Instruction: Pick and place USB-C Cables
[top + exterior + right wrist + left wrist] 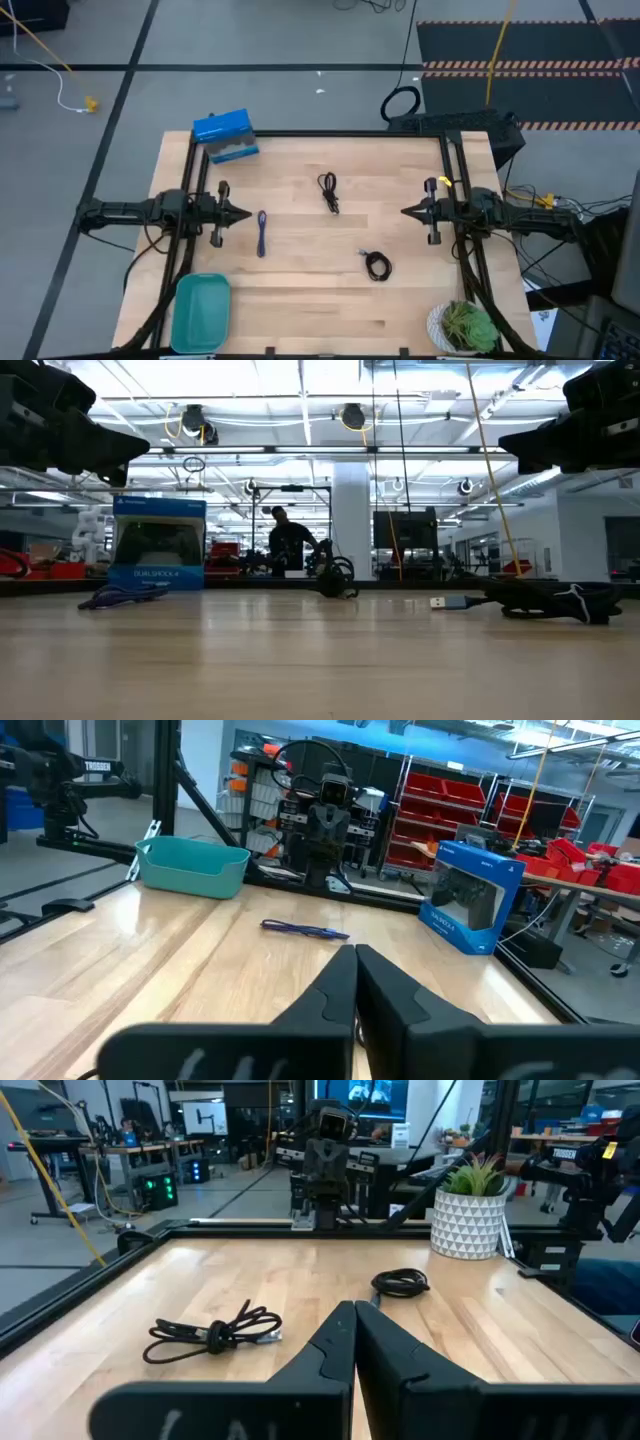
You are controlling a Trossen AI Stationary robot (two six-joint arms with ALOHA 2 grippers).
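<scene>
Three small cable bundles lie flat on the wooden table. A black one (pixel 329 191) lies at the far middle and shows in the left wrist view (pixel 213 1332). A second black one (pixel 377 265) lies nearer the right and shows there too (pixel 401 1283). A blue-purple one (pixel 261 232) lies at the left, and shows in the right wrist view (pixel 305 929). My left gripper (pixel 247 214) hovers shut at the table's left, just left of the blue-purple cable. My right gripper (pixel 406 211) hovers shut at the right. Both are empty.
A teal tray (pixel 202 310) stands at the near left corner. A blue box (pixel 225 134) stands at the far left. A potted plant (pixel 463 325) stands at the near right corner. A black frame (pixel 330 134) edges the table. The table's middle is bare wood.
</scene>
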